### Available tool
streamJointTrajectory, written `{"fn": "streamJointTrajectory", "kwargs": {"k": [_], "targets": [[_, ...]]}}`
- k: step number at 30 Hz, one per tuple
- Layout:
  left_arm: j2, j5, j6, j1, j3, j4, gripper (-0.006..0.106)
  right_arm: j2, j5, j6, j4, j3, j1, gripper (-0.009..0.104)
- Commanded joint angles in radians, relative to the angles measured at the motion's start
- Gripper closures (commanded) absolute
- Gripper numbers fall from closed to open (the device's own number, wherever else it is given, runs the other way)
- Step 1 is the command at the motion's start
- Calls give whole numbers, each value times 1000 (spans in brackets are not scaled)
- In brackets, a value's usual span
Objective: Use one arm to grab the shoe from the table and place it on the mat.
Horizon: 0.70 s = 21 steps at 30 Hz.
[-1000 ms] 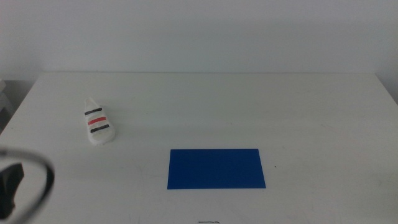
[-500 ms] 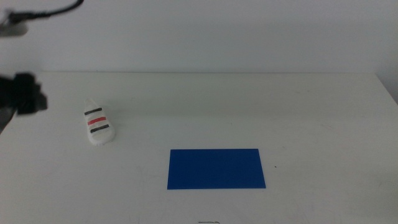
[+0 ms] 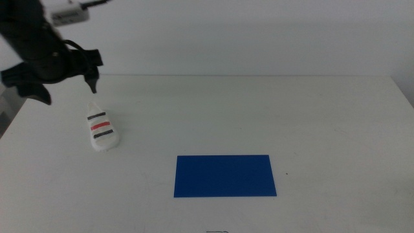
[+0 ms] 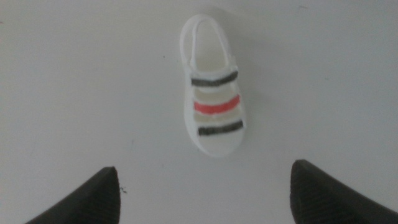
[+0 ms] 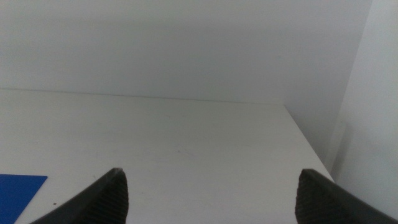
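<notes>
**Left arm over the shoe, grasp not yet made**

Jaws on the left gripper (image 3: 62,87) stand wide apart and empty, hanging above the left side of the table (image 3: 323,129). Shoe (image 3: 102,128) lies flat on its sole near the left edge, just farther than the gripper, not touched. Wrist camera looks straight down on it: shoe (image 4: 212,87) sits between the two jaw tips but ahead of them, three straps across, red one in the middle. Mat (image 3: 225,175) lies toward the near edge, about mid-width, well apart from the shoe and bare.

Right gripper (image 5: 211,199) waits off to the right side, jaws spread, holding nothing; a corner of the mat (image 5: 18,194) shows in its view.

Judgement: approach stage. To do it well, bring the jaws forward until the strapped middle is centred, line them across the shoe's narrow width, descend until the tips flank the chunky sole, then close. Gripping the thin heel loop risks a slip or tilt.
</notes>
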<state>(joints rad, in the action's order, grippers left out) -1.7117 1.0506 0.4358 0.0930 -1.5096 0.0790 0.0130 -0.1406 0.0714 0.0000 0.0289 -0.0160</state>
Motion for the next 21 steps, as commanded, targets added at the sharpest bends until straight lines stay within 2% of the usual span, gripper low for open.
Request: {"fn": "streamJointTrajectory", "kwargs": {"k": [1,13,21], "targets": [[-30,4,5,5,-88,18,7,19,76,5,-9,-19,2,1],[-336,-6,30,-15,-303,-29,7,19,76,5,-9,-19,2,1],[-452,-6,32,-15,-363,-48,9,19,76,5,-9,-19,2,1]]}}
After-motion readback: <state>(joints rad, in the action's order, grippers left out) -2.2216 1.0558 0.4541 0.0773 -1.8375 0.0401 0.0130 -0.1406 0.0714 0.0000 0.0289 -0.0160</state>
